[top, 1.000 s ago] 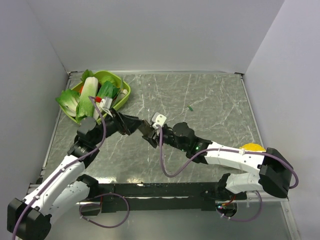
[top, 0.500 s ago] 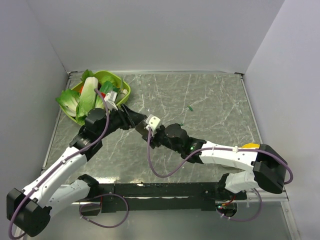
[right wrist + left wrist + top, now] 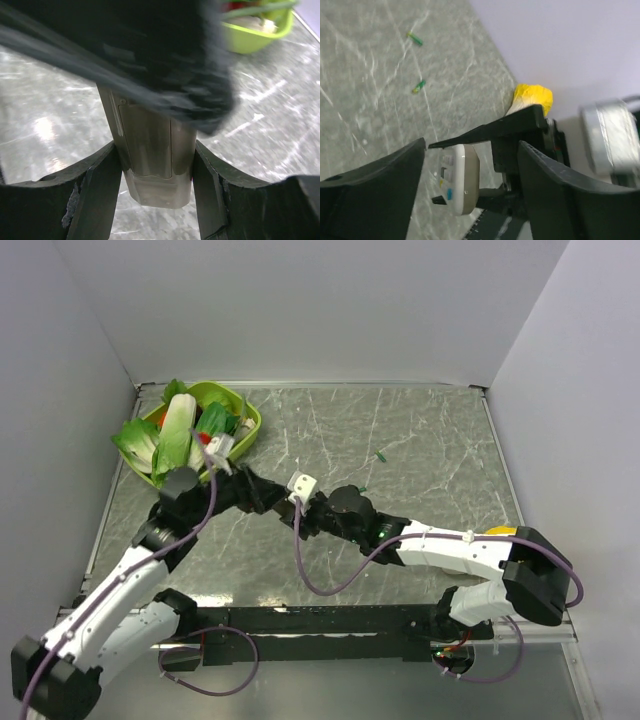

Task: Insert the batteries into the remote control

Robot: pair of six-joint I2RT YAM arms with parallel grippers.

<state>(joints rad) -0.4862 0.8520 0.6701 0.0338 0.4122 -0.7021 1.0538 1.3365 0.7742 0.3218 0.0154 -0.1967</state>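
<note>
The remote control point(image 3: 150, 135) shows its grey-brown reverse in the right wrist view. My right gripper point(image 3: 156, 165) is shut on its two long sides near one end. In the left wrist view the remote's point(image 3: 460, 177) white button face shows. It stands between the fingers of my open left gripper point(image 3: 471, 150) with gaps on both sides. In the top view the two grippers, left point(image 3: 272, 497) and right point(image 3: 300, 510), meet mid-table and hide the remote. Two green batteries point(image 3: 382, 455) point(image 3: 364, 488) lie on the table to the right, also seen from the left wrist point(image 3: 414, 38) point(image 3: 419, 86).
A green basket point(image 3: 250, 426) of leafy vegetables stands at the back left, close behind the left arm. A yellow object point(image 3: 505, 533) lies at the right side by the right arm. The marbled tabletop point(image 3: 430, 440) is walled on three sides.
My right gripper still holds the remote close to the left gripper. My left gripper has opened a little wider, and its open fingers now stand around the remote.
</note>
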